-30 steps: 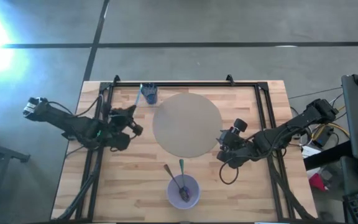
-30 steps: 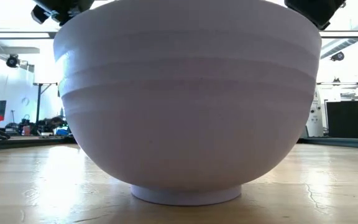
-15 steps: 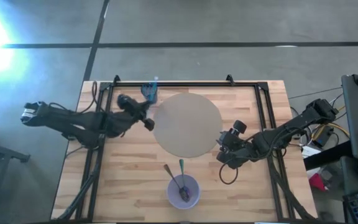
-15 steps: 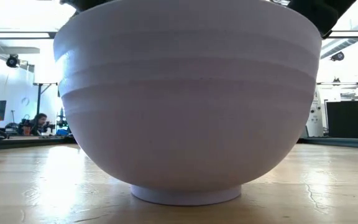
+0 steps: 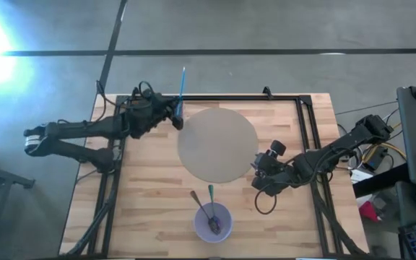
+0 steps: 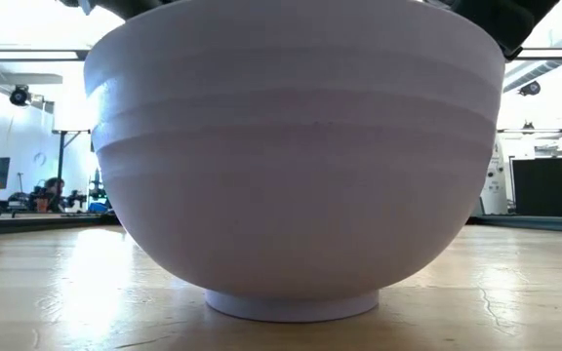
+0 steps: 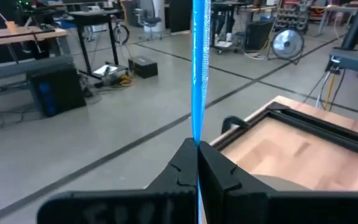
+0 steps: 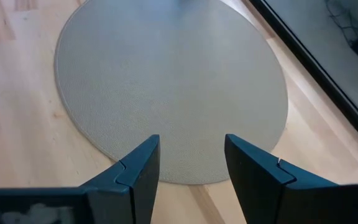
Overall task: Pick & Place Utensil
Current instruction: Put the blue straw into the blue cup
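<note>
At the counter's [image 5: 150, 195] far edge, our left claw [image 5: 175, 115] grips the blue utensil [image 5: 181, 88] tight, its long axis pointing away from the round mat [image 5: 217, 144], while our right claw [image 8: 188, 163] gapes empty.

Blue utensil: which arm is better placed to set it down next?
Left. Its gripper is shut on the thin blue utensil, at the table's far edge beside the round grey mat. The right gripper is open and empty at the mat's other side.

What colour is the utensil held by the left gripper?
Bright blue utensil; the left gripper shows it best in the left wrist view.
</note>
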